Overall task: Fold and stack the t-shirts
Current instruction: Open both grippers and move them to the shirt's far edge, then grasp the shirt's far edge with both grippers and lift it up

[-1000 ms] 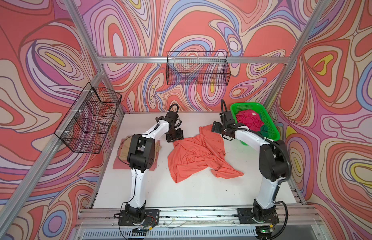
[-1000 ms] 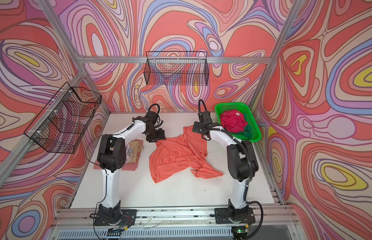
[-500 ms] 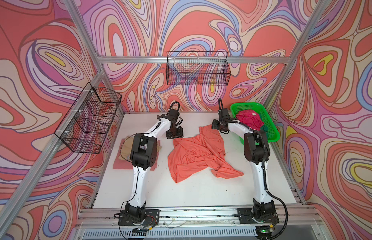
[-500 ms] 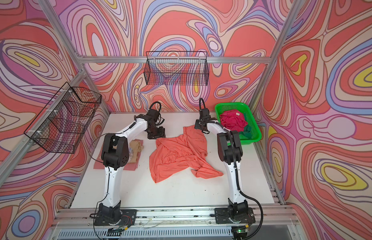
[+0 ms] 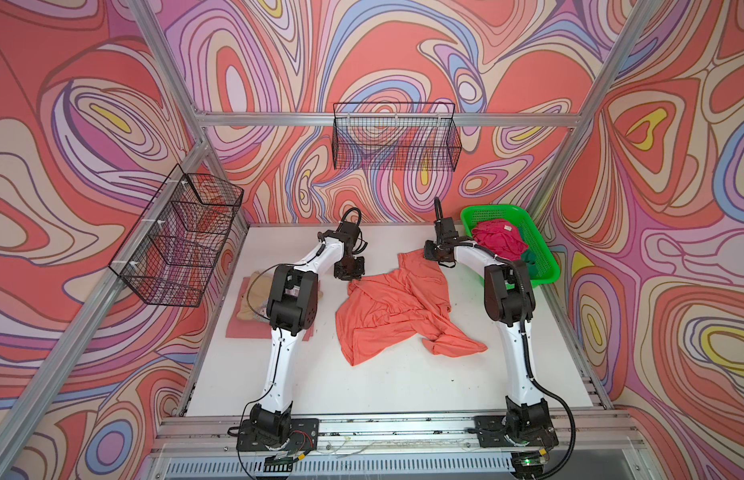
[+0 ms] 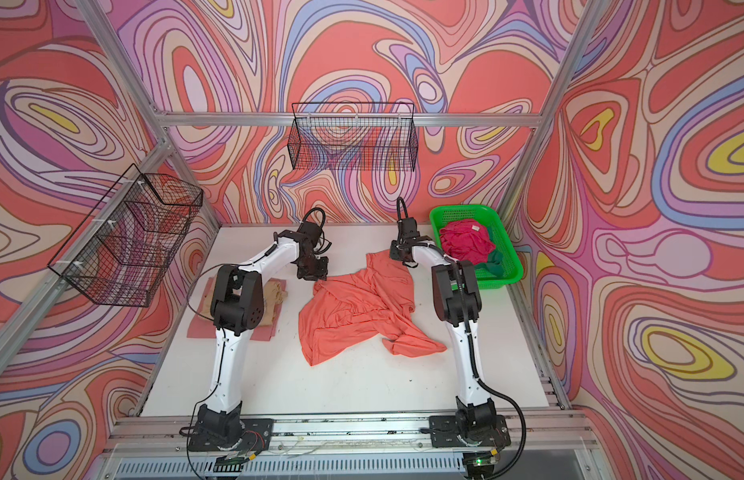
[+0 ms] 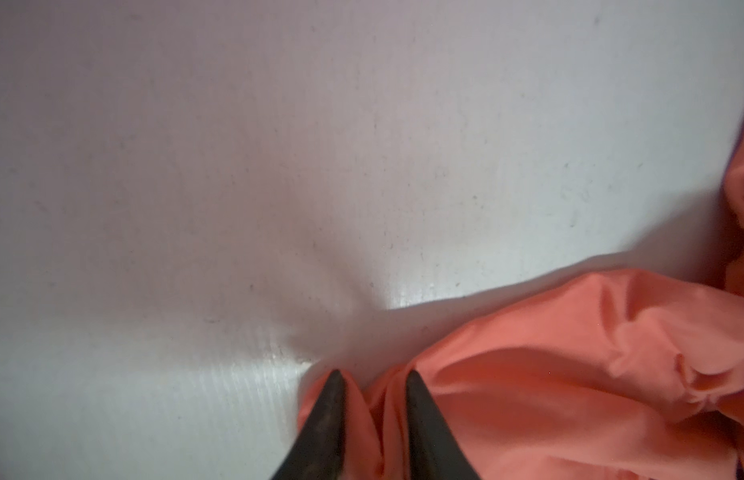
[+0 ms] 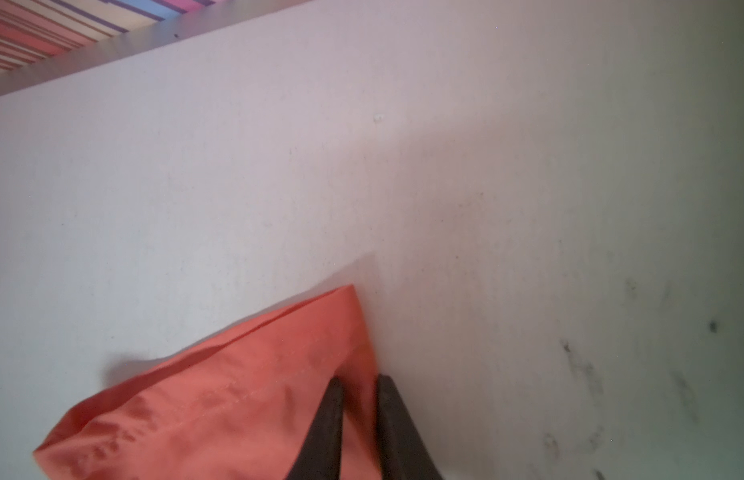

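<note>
A crumpled coral-orange t-shirt (image 5: 399, 307) (image 6: 357, 311) lies mid-table. My left gripper (image 5: 350, 277) (image 6: 316, 276) is down at its far left corner. In the left wrist view the gripper (image 7: 374, 374) is shut on a bunched fold of that shirt (image 7: 549, 395). My right gripper (image 5: 434, 253) (image 6: 399, 254) sits at the far right corner. The right wrist view shows this gripper (image 8: 359, 379) shut on the hemmed edge of the shirt (image 8: 237, 395). A magenta-pink t-shirt (image 5: 497, 243) lies over a dark green one (image 5: 532, 257) in the basket. A tan t-shirt (image 5: 253, 299) rests on a salmon-pink one (image 5: 245, 330) at the left.
The green plastic basket (image 5: 544, 274) stands at the far right of the white table. Black wire baskets hang on the back wall (image 5: 395, 143) and the left wall (image 5: 179, 241). Aluminium frame rails border the table.
Both grippers have closed on the coral-orange shirt's far corners. The right arm's elbow has swung inward from the right. The shirt itself has barely shifted.
</note>
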Available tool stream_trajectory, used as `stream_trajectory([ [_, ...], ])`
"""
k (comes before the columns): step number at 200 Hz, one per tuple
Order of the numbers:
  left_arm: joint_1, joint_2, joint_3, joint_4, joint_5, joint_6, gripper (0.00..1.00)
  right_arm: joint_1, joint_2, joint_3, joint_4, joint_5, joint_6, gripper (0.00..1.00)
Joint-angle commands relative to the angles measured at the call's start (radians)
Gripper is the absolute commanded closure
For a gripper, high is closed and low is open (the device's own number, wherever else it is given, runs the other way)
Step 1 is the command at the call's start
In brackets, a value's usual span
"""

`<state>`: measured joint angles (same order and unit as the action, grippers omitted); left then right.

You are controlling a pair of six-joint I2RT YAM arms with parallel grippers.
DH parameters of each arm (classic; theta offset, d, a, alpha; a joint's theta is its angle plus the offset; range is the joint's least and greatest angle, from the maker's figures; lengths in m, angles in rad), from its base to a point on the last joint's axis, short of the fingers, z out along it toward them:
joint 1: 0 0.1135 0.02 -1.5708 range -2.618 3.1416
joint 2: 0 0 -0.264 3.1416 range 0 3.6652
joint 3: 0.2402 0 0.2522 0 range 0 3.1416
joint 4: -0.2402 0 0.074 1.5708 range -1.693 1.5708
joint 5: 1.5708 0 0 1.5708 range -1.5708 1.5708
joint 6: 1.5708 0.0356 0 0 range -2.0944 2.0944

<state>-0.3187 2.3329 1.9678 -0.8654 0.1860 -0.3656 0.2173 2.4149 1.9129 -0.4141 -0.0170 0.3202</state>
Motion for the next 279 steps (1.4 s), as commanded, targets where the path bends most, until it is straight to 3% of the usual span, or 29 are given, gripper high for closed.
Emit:
stream_trajectory([
  [1,0.007,-0.007,0.054,-0.044,-0.021,0.015,0.92,0.0,0.006,0.004,-0.017,-0.003,-0.017,1.0],
  [16,0.011,-0.05,0.069,-0.04,-0.04,0.014,1.0,-0.001,-0.031,0.018,-0.017,0.004,-0.028,1.0],
  [53,0.016,-0.21,0.042,-0.009,-0.1,0.016,1.0,-0.001,-0.218,-0.006,0.039,0.025,-0.033,1.0],
  [106,0.02,-0.521,-0.199,0.122,-0.174,0.005,1.0,-0.001,-0.597,-0.186,0.172,0.075,-0.042,1.0],
  [146,0.024,-0.708,-0.257,0.155,-0.263,-0.004,1.0,0.0,-0.875,-0.256,0.238,0.056,-0.009,1.0],
  [178,0.024,-0.883,-0.246,0.215,-0.325,0.032,1.0,-0.001,-1.03,-0.188,0.229,0.032,0.013,1.0],
  [233,0.013,-1.152,-0.257,0.364,-0.182,0.054,1.0,-0.001,-1.156,0.013,0.159,-0.089,0.05,1.0],
  [279,-0.107,-1.276,-0.23,0.446,-0.185,0.224,1.0,-0.001,-1.182,0.2,0.081,-0.156,0.073,1.0],
])
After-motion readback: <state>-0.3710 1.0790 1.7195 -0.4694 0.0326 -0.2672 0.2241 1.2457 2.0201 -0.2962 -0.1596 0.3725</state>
